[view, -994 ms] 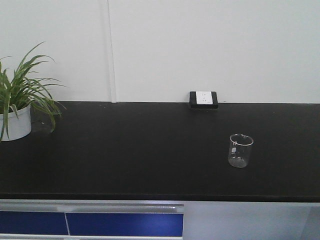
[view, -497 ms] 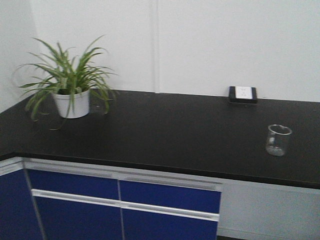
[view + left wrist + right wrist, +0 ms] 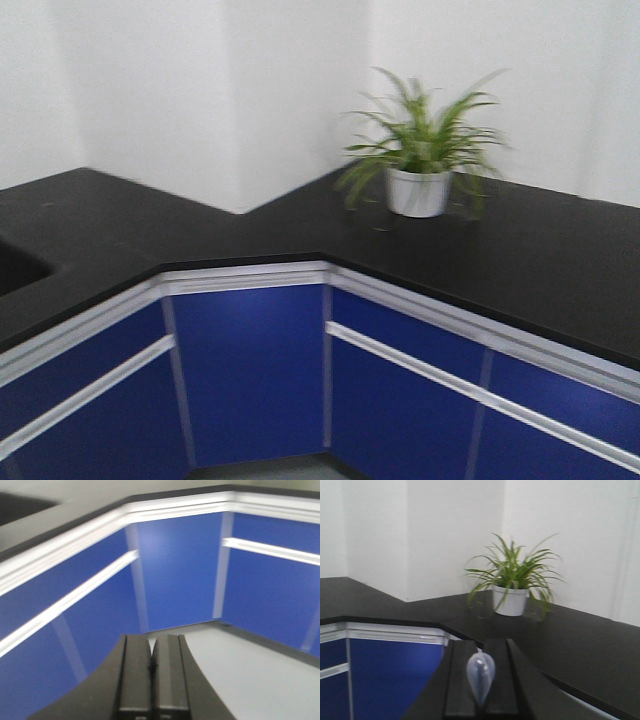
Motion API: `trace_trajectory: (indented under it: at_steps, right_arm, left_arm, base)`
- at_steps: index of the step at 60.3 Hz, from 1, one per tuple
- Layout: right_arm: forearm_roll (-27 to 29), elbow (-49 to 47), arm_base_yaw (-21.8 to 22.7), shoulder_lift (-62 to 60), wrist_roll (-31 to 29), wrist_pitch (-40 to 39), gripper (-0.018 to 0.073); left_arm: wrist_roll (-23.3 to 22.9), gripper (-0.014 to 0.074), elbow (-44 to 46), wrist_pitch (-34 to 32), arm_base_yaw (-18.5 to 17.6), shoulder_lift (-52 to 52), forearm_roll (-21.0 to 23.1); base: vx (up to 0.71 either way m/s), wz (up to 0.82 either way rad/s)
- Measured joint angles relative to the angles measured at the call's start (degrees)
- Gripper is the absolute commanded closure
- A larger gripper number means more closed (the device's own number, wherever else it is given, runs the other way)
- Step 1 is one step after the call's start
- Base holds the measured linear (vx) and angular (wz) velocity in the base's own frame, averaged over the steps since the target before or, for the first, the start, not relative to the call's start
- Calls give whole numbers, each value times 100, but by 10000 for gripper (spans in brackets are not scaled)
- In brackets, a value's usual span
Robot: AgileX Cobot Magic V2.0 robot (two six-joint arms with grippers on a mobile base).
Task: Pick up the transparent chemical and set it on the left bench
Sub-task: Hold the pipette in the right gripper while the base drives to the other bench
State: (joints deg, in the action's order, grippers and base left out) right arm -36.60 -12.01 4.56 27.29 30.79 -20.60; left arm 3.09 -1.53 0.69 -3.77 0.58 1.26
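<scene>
The transparent chemical [image 3: 480,672] is held by the right hand [image 3: 480,647]. In the right wrist cam its clear, teardrop-shaped bulb is seen pinched btwn the two black fingers [image 3: 460,680], which are closed in on it w/ only the bulb's width left btwn them. The stem is hidden, so the rest of the pipette can't be made out. The bulb is carried in the air, off the desk [image 3: 580,640], w/ the desk's front corner edge seen beyond it. The left hand [image 3: 152,641] is shown in the left wrist cam w/ its fingers pressed together, only a thin seam left btwn them, and nothing is gripped there. It is pointed at blue cabinet fronts [image 3: 175,575] crossed by white rails [image 3: 70,602], w/ pale grey floor [image 3: 250,670] below. In the front cam the matte black desk is seen running round an inside corner, its front edge trimmed in white, w/ the blue cabinet fronts underneath. A potted plant [image 3: 420,150], i.e. long green leaves in a white pot [image 3: 418,192], is stood on the right-hand stretch of the desk, near the white wall [image 3: 150,90]. At the far left edge of that view a darker recess [image 3: 15,270] is set into the desk top; what it is can't be told. All three views are somewhat blurred, esp. the left wrist cam.
</scene>
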Motion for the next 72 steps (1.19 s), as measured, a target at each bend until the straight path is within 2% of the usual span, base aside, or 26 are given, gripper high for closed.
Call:
trace_trajectory:
  at_steps: [35,72]
  right_arm:
    - [0,0,0,0,0,2,562]
    - [0,0,0,0,0,13,562]
  left_arm:
    - [0,600,0,0,0,0,0]
    - [0,600,0,0,0,0,0]
  base:
    - [0,76]
    - [17,72]
